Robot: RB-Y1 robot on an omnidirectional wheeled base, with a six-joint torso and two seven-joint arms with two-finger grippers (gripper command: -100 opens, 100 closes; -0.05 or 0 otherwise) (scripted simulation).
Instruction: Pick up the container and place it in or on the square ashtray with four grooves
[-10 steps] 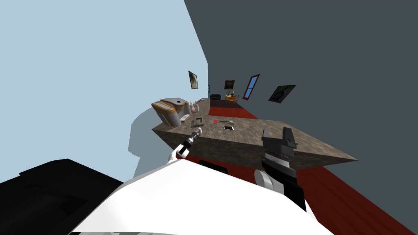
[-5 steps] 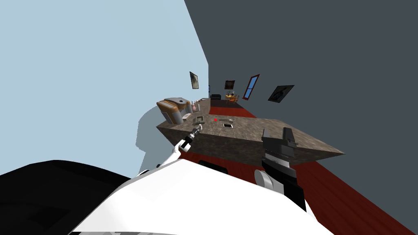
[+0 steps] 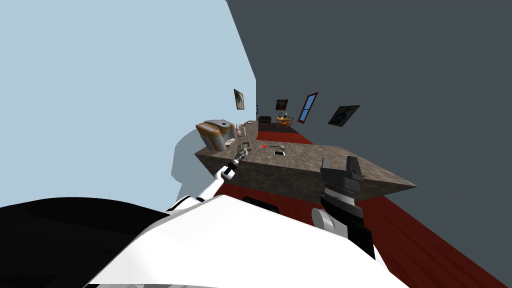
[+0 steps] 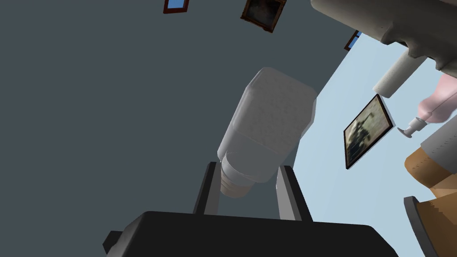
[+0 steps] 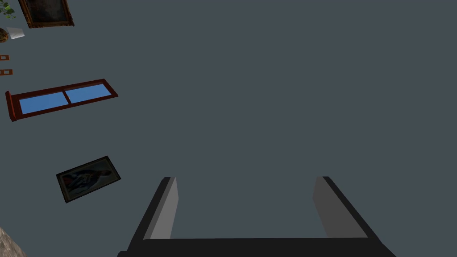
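Grey-white all over, square in the body and round at the neck: gripping the container (image 4: pixel 267 129) in the left jaws, fingers (image 4: pixel 284 192) pressed against both sides of its neck end, with the body out past the tips and a dark grey wall behind. Left arm stretched over the left part of the desk (image 3: pixel 310 162), jaws just beside the square ashtray (image 3: pixel 245 146); contact between container and ashtray impossible to tell from the head view. Beyond the ashtray, toward the wall: an orange and grey appliance (image 3: pixel 216 134), a white roll (image 4: pixel 398 75) and a pink pump bottle (image 4: pixel 439 105). Further right on the desk, a small red item (image 3: pixel 264 146) and a flat black-faced slab (image 3: pixel 279 153) with a white rim. Holding the right jaws wide apart and empty, raised before the desk's near edge.
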